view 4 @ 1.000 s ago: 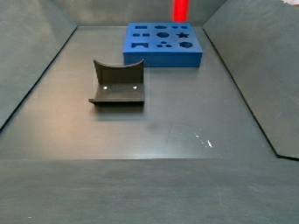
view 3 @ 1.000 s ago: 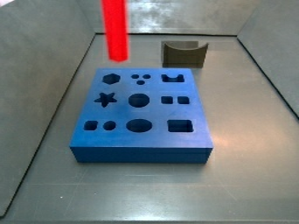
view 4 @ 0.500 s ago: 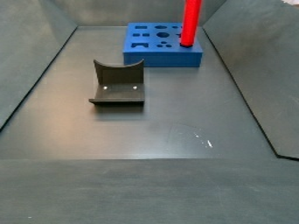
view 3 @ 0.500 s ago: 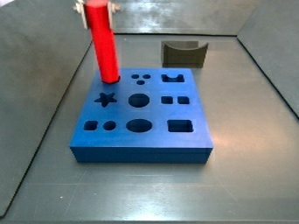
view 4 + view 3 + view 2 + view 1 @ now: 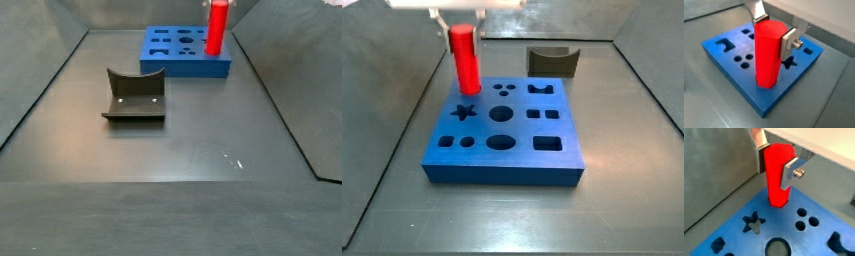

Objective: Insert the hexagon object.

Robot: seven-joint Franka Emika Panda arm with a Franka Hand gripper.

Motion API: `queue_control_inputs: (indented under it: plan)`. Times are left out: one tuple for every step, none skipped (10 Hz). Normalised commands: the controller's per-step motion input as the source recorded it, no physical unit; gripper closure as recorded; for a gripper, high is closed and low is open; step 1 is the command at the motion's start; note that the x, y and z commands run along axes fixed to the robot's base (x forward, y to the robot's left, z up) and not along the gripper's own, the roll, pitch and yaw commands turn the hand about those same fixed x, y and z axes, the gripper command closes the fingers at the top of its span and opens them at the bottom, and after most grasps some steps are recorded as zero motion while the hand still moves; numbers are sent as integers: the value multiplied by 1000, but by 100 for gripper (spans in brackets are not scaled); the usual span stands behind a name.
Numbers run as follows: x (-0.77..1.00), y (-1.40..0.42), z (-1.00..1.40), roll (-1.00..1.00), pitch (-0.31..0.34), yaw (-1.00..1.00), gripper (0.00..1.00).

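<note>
Red hexagon object (image 5: 777, 175) clamped in gripper (image 5: 776, 159), over blue block (image 5: 505, 135), fixture (image 5: 134, 96) well apart.

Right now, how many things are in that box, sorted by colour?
Red: 1, the hexagon peg, held upright in the gripper at a corner hole of the block.
Blue: 1, the block with shaped holes.
Dark: 1, the fixture, standing apart on the floor.
Total: 3.

No readable text, labels, brands or numbers anywhere. The gripper (image 5: 779, 163), over the blue block's (image 5: 505, 150) far left corner, carries no markings either.
</note>
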Motion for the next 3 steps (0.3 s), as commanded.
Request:
queue_control_inputs:
  plan:
    - [-86,-251,-960,89,-160,0,100]
    - [-149,-183,-163,60,-220,160,100]
    - [-43,0,0,13,-19,0,100]
